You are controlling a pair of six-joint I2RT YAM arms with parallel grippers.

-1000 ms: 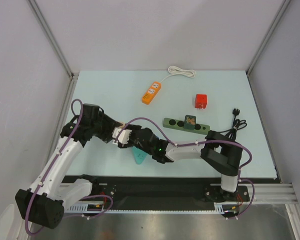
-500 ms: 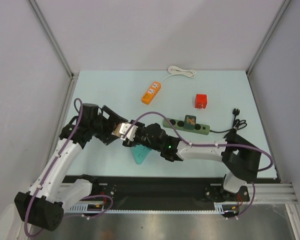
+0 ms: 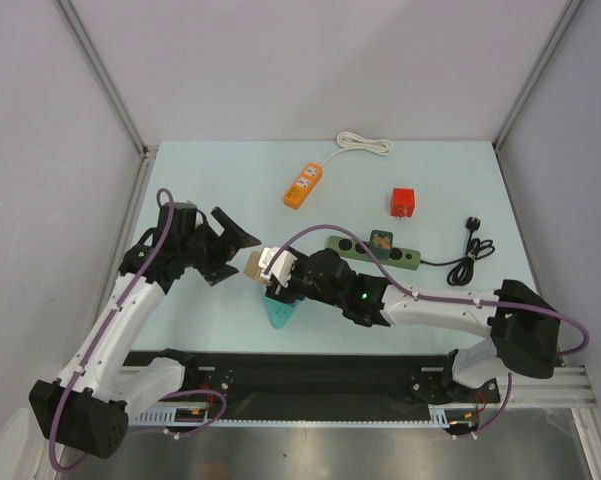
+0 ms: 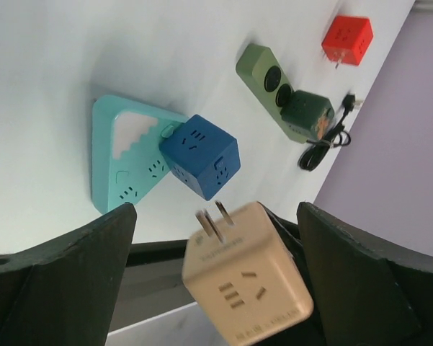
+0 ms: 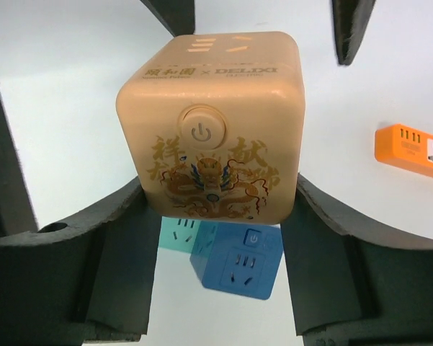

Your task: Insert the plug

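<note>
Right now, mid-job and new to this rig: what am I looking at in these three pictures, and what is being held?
Two robot arms are bolted at the near edge of the table. The overhead picture looks down on both arms. The other two pictures come from a camera on each wrist, so the dark shapes at their edges are that arm's own fingers.

The right gripper is shut on a beige cube adapter, held clear of the table. The left gripper stands open and empty beside it.

On the table lie a teal triangular power strip with a blue cube sitting at its corner, a green strip carrying a green adapter, an orange strip and a red cube.
</note>
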